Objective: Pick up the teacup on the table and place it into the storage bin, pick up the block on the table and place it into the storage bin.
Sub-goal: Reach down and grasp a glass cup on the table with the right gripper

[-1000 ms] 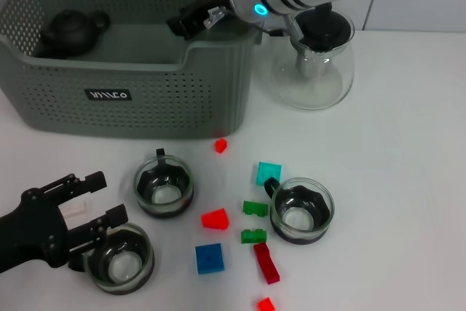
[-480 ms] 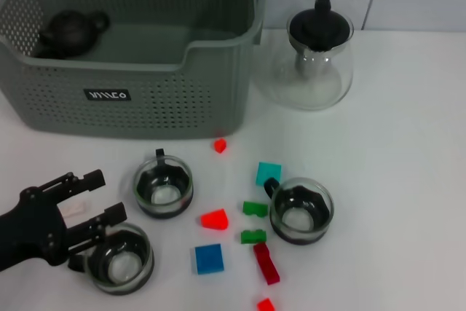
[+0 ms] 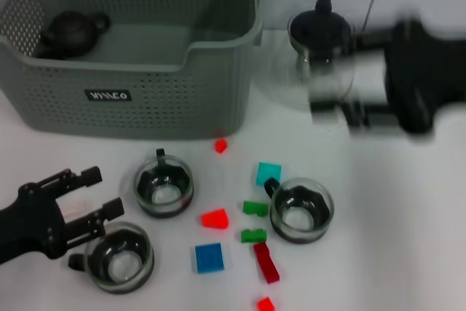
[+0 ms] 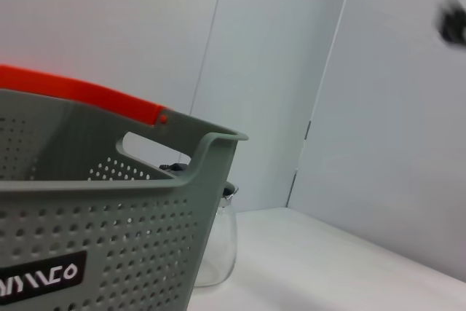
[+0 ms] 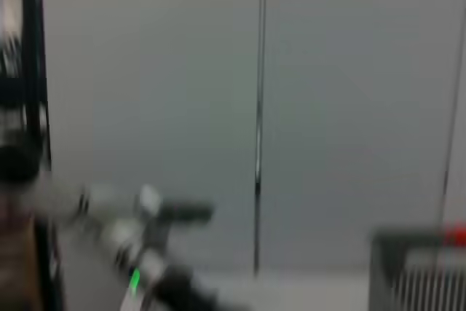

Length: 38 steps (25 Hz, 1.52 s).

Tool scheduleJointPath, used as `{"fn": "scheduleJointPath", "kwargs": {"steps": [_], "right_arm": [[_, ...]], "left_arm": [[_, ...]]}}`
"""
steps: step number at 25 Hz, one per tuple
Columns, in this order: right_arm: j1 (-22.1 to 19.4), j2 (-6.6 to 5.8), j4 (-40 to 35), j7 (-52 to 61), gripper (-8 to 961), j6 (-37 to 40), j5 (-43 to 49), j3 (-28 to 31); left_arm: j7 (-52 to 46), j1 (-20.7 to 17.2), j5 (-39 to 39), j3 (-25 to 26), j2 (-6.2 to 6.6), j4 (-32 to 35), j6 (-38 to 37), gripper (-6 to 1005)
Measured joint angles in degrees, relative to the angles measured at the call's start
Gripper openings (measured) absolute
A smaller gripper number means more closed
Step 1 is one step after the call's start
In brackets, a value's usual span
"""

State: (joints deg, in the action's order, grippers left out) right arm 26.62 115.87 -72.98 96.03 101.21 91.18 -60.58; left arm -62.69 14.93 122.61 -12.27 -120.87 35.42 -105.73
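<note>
Jaws apart, your left gripper (image 3: 91, 209) flanks 1 glass teacup (image 3: 119, 258); your right gripper (image 3: 349, 111), jaws unreadable, has reappeared beside the clear glass teapot (image 3: 320, 41).

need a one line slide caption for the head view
Left tool open beside a teacup; storage bin behind, right tool near the glass teapot.

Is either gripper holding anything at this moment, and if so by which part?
Nothing is held. The left gripper is open beside a teacup; the right gripper, near the glass teapot, shows nothing between its fingers.
</note>
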Motion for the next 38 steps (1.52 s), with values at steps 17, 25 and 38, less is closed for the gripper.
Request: {"fn": "scheduleJointPath", "kwargs": {"steps": [17,25,38], "right_arm": [[17.30,4.94,-6.77,25.10,520,2.89,50.56,-20.93],[19.01,4.92,0.50,26.93,519,-4.48,51.87,-30.43],[18.62,4.95,9.67,26.86,520,-16.32,51.90,-38.84]], "left_arm": [[-0.07,0.21,-0.54,-0.03,0.11,0.24,0.89,725],[0.06,0.02,-0.49,0.66,0.12,0.13,1.11,724],[0.07,0.36,-0.14,0.85,0.16,-0.01,1.32,724]]}}
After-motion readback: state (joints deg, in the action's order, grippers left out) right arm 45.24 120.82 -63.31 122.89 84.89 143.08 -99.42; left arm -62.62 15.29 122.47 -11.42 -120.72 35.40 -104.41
